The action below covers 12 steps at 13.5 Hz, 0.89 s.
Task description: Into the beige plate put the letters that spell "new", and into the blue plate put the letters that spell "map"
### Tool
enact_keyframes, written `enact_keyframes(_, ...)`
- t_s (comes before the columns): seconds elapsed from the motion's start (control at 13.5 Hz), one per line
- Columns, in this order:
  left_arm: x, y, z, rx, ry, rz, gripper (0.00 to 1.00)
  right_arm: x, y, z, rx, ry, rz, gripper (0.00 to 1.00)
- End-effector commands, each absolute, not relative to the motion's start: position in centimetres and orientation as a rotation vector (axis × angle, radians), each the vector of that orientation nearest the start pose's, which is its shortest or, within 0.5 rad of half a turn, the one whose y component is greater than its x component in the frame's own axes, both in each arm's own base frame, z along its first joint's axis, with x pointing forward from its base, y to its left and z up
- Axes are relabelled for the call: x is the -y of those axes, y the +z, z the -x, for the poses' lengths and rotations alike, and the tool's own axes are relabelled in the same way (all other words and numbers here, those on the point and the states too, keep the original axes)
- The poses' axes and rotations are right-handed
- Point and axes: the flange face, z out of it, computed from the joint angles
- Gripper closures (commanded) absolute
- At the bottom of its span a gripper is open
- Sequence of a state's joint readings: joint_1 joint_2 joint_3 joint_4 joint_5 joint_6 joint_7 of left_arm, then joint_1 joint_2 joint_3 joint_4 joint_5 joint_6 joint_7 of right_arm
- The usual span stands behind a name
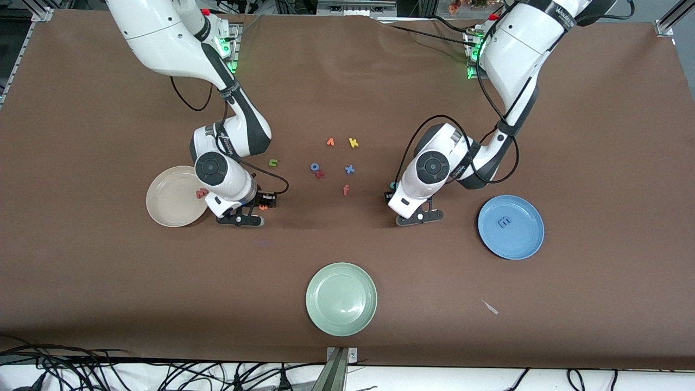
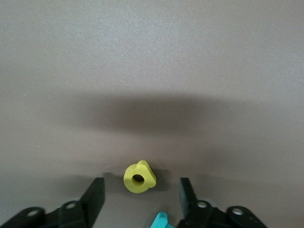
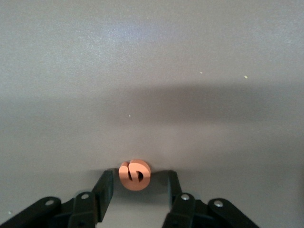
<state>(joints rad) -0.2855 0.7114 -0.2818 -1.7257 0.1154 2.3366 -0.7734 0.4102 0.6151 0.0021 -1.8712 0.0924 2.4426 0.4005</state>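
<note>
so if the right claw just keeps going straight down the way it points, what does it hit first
Most likely the small orange foam letter e, which sits between the right claw's part-open fingers, just clear of both. Under it is only the brown table, though depth is hard to judge.

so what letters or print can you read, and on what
"k": yellow k, on the table.
"x": blue x, on the table.
"f": orange f, on the table.
"m": blue m, in the blue plate.
"e": orange e, inside the open right gripper.
"a": yellow a, inside the open left gripper.
Print on the left arm's black band: too blurred to read.
</note>
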Motion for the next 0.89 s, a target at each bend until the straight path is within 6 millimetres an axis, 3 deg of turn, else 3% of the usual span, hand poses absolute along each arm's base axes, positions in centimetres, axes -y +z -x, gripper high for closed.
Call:
enact_keyframes(0.0, 33.9, 17.0, -56.7, 0.289, 0.166, 3.162, 0.32, -25.5, 17.7, -58.0, -0.110, 0.089, 3.099, 0.46)
enact_keyframes(0.07, 33.9, 16.9, -56.7, 0.288, 0.165, 3.162, 0.36, -25.4, 17.7, -58.1, -0.117, 0.088, 3.097, 0.47)
enact_keyframes(0.3, 33.6, 17.0, -56.9, 0.298, 0.163, 3.162, 0.83, -25.4, 17.6, -58.3, -0.122, 0.082, 3.094, 0.47)
enact_keyframes(0.44, 33.6, 17.4, -57.0, 0.288, 0.162, 3.163, 0.98, -25.4, 17.6, -58.4, -0.121, 0.080, 3.093, 0.47)
enact_keyframes(0.74, 31.9, 20.5, -58.0, 0.247, 0.192, 3.129, 1.00, -25.4, 17.5, -58.5, -0.128, 0.078, 3.092, 0.50)
enact_keyframes(0.81, 30.3, 22.1, -58.6, 0.202, 0.202, 3.120, 1.00, -25.4, 17.5, -58.5, -0.130, 0.079, 3.091, 0.50)
